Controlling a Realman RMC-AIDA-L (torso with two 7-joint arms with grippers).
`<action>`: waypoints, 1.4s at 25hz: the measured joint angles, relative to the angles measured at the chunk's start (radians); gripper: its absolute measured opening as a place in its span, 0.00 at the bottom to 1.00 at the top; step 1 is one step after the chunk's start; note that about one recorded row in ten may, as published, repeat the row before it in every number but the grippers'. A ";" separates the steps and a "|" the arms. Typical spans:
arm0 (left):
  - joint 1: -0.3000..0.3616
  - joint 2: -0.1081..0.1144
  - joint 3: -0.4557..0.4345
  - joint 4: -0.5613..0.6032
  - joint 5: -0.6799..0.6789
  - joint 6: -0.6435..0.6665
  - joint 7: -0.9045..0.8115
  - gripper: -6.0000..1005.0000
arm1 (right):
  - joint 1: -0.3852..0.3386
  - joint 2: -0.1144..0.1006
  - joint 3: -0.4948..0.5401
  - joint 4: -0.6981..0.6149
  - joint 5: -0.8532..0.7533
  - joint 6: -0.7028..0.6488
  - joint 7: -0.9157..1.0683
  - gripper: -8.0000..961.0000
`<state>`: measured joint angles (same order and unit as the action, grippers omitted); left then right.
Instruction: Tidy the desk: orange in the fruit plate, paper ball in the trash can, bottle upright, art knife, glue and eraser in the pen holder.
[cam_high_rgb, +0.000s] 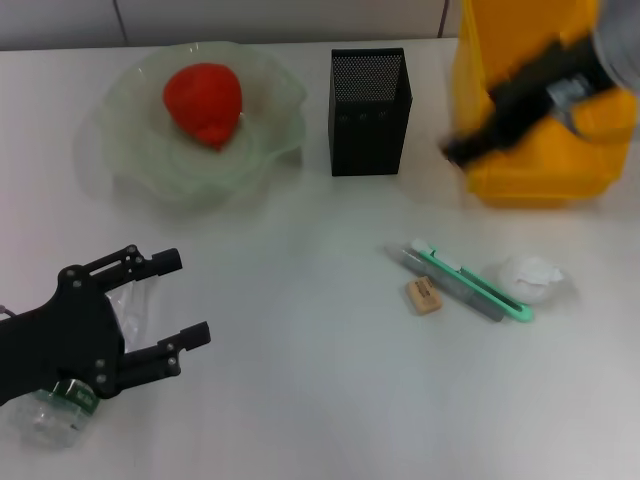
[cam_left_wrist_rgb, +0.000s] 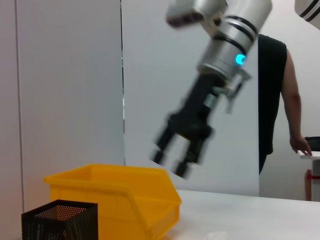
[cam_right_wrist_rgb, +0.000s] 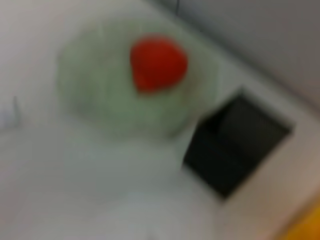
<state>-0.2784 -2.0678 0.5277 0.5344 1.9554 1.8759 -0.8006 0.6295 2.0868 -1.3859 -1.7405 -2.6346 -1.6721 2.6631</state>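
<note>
The orange (cam_high_rgb: 203, 102) lies in the green glass fruit plate (cam_high_rgb: 130, 150), also seen in the right wrist view as orange (cam_right_wrist_rgb: 157, 62) and plate (cam_right_wrist_rgb: 95, 105). The black mesh pen holder (cam_high_rgb: 369, 110) stands mid-table. The yellow trash can (cam_high_rgb: 530, 160) is at the far right. The paper ball (cam_high_rgb: 527, 278), green art knife (cam_high_rgb: 485, 290), grey glue (cam_high_rgb: 445, 280) and eraser (cam_high_rgb: 424, 296) lie together on the right. The clear bottle (cam_high_rgb: 50, 415) lies on its side under my left arm. My left gripper (cam_high_rgb: 180, 298) is open above it. My right gripper (cam_high_rgb: 462, 150) hangs open over the trash can (cam_left_wrist_rgb: 120, 195), fingers (cam_left_wrist_rgb: 182, 167) apart and empty.
A white wall backs the table. In the left wrist view a person in black (cam_left_wrist_rgb: 280, 100) stands beyond the table's far side, and the pen holder (cam_left_wrist_rgb: 60, 220) sits beside the yellow bin. Bare white tabletop (cam_high_rgb: 300, 400) lies between the bottle and the small items.
</note>
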 joint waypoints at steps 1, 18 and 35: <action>0.000 0.000 0.000 0.000 0.000 0.000 0.000 0.77 | -0.009 0.001 0.005 -0.003 -0.006 -0.044 0.017 0.86; -0.023 -0.002 0.000 -0.021 0.005 -0.008 0.001 0.77 | -0.112 0.001 -0.001 0.292 -0.095 0.080 0.030 0.86; -0.028 0.000 0.000 -0.025 -0.001 -0.006 0.009 0.77 | -0.102 -0.004 0.015 0.389 -0.031 0.123 -0.011 0.59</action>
<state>-0.3061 -2.0682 0.5274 0.5091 1.9549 1.8702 -0.7915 0.5274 2.0831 -1.3709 -1.3512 -2.6656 -1.5495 2.6517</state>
